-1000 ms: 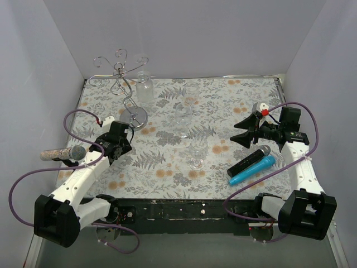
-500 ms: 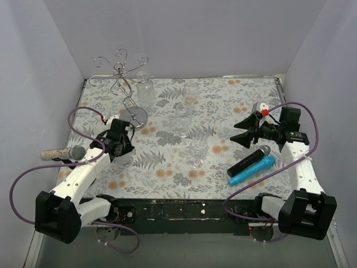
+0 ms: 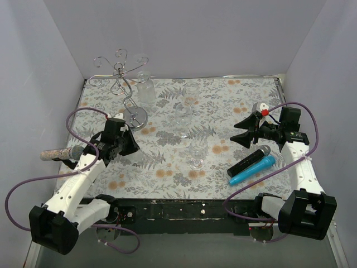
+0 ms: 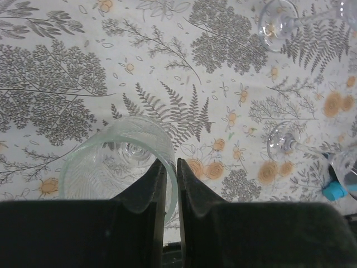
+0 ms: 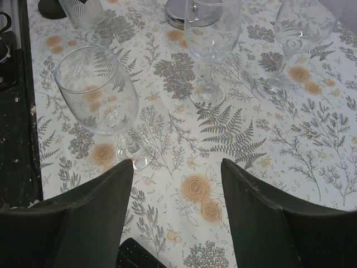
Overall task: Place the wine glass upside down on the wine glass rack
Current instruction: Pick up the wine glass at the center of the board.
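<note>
Over in the far left corner of the desk (image 3: 234, 106) stands the wine glass rack (image 3: 134, 114), with its round base on the flowery cloth. The left gripper (image 3: 131, 146) is squeezed down narrow on the rim of the wine glass (image 4: 111, 162), one finger inside the bowl and one outside. That glass is mouth-up by the left edge, a bit nearer than the rack's base and apart from it. Can't tell if its foot is on the cloth or just off it.

The right gripper (image 3: 241, 133) hangs by the right edge with its jaws spread wide, holding nothing. Just nearer than it, a black mic (image 3: 248, 159) and a blue mic (image 3: 252, 170) lie side by side. A tan mic (image 3: 61, 153) sits past the left edge. A wine glass hangs upside down from the rack, and three spare glasses (image 3: 196, 151) stand upright down the middle.
</note>
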`<state>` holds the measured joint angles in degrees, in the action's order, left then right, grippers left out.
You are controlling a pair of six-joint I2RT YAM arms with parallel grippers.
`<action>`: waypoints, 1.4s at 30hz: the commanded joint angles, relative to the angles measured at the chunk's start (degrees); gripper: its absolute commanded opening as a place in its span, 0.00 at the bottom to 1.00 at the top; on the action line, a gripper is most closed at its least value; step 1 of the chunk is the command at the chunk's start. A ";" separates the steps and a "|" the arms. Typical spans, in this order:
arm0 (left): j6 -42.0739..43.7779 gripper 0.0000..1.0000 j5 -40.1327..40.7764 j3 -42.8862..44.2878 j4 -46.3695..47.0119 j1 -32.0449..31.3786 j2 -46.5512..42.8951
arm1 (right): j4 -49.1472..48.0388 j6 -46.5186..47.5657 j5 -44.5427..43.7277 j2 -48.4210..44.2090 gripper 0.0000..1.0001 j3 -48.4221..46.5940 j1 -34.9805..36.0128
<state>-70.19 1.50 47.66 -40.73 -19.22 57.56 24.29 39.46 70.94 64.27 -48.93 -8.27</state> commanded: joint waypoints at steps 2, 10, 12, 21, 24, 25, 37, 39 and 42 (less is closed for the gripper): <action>1.55 0.00 -10.18 1.65 2.76 0.06 -3.85 | 0.58 0.97 1.40 0.15 0.72 0.59 -0.25; 1.29 0.00 -18.28 0.86 6.36 -0.29 -6.93 | 0.41 0.97 1.49 -0.02 0.71 0.94 -0.34; 0.94 0.00 -19.68 0.68 7.15 -0.38 -7.81 | 0.32 1.05 1.40 -0.02 0.71 1.03 -0.25; -0.12 0.00 -24.61 -0.64 10.05 -0.64 -10.71 | 0.14 -0.61 1.57 -0.02 0.72 0.77 -0.25; -0.73 0.00 -26.28 -1.16 11.28 -0.64 -11.68 | 2.68 -0.27 1.92 0.24 0.72 -0.46 -0.08; -1.00 0.00 -26.72 -1.16 11.72 -0.64 -12.03 | 4.25 0.61 1.66 0.24 0.72 -1.16 0.27; -6.70 0.00 -32.96 -0.99 18.22 -0.82 -15.02 | 20.35 8.00 -6.77 2.26 0.72 -12.59 8.09; -7.76 0.00 -33.57 -1.69 19.72 -0.82 -15.54 | 20.44 6.69 -8.53 2.52 0.72 -13.56 12.21; -9.34 0.00 -34.45 -2.04 22.09 -0.82 -15.81 | 20.53 4.40 -9.76 3.31 0.72 -14.97 16.34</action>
<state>-76.36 -29.45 45.74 -25.71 -19.81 43.46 42.28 46.06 63.72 66.72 -60.36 3.70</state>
